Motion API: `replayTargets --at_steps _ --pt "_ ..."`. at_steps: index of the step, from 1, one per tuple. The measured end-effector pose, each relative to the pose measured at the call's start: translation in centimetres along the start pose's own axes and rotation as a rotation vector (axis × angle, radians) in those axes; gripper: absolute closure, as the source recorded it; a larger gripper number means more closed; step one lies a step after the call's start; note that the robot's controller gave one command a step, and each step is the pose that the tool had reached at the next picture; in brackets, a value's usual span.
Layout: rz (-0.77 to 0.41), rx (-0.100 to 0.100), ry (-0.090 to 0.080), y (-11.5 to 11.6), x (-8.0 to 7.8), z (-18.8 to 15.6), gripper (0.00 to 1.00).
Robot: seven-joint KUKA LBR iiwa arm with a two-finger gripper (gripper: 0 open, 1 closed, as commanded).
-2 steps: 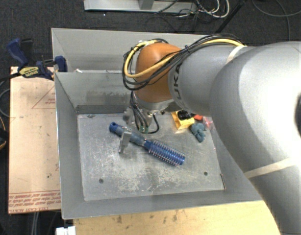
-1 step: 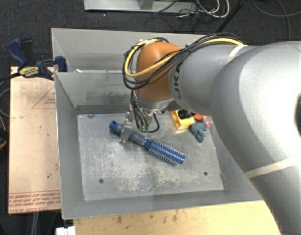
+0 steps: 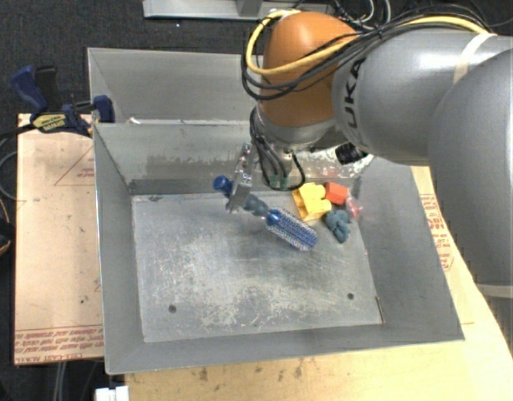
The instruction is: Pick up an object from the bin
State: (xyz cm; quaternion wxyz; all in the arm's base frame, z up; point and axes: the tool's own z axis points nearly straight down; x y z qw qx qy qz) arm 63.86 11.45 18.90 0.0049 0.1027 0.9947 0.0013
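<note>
- Gripper (image 3: 238, 192) hangs low in the far middle of the bin (image 3: 240, 295), close to the foot of the far wall.
- It sits under the orange cover (image 3: 302, 44) at the wrist. The grey arm (image 3: 424, 90) comes in from the right, with yellow and black cables looped round the cover.
- I cannot tell whether the gripper is open or closed, as the wrist and cables crowd that spot.
- A blue brush (image 3: 286, 225) passes through the gripper tip. Its handle end points far-left past the gripper tip and its bristle head points near-right.
- The handle end is just beside the tip. I cannot tell whether they touch, or whether the handle is gripped.
- The brush's handle end (image 3: 221, 184) lies just left of the gripper, near the far wall.
- A small heap lies right of the brush, against the right wall.
- In the heap, a yellow block (image 3: 311, 200) lies nearest the brush, with an orange block (image 3: 336, 193) touching its right side.
- A teal piece (image 3: 339, 226) lies near of these, by the bristle head, and a pink piece (image 3: 354, 210) is just right of it.
- A clear pack (image 3: 327, 167) lies on the far side of the heap, partly under the wrist.
</note>
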Motion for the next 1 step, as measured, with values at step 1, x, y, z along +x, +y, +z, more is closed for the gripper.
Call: replayTargets --at_steps 1 --pt "-0.030 0.000 0.001 0.12 0.18 -5.94 1.00"
